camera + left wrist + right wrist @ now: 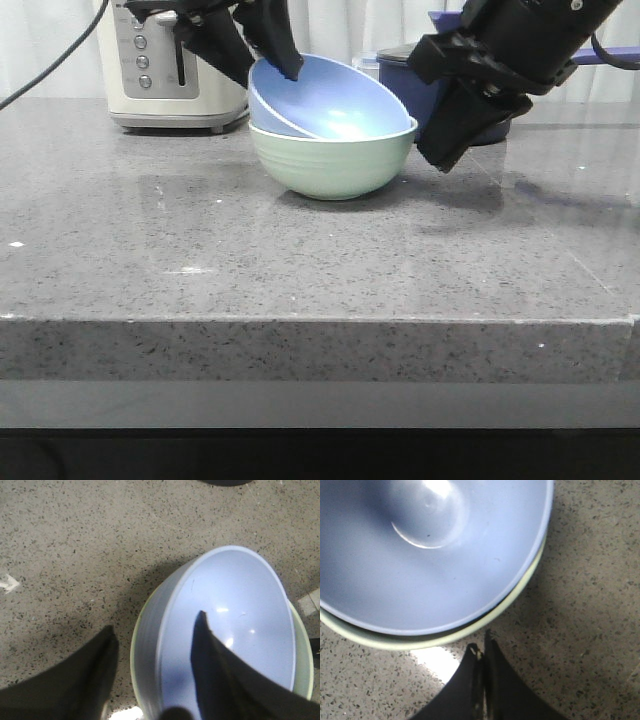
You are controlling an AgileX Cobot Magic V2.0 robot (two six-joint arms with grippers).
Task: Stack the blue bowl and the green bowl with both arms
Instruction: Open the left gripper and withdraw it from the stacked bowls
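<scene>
The blue bowl [330, 100] sits tilted inside the green bowl [335, 165] at the middle back of the grey counter, its left side raised. My left gripper [272, 55] is open and straddles the blue bowl's raised left rim. In the left wrist view [154, 622] one finger is inside the blue bowl [240, 605] and the other is outside, clear of the green bowl [136, 650]. My right gripper [440, 155] is shut and empty, just right of the green bowl. In the right wrist view [482, 647] it is close to the green rim [445, 639], below the blue bowl [420, 555].
A cream toaster [170, 60] stands at the back left behind the left arm. A dark navy saucepan [400, 75] stands behind the bowls, by the right arm. The counter's front edge [320, 322] runs across the near side.
</scene>
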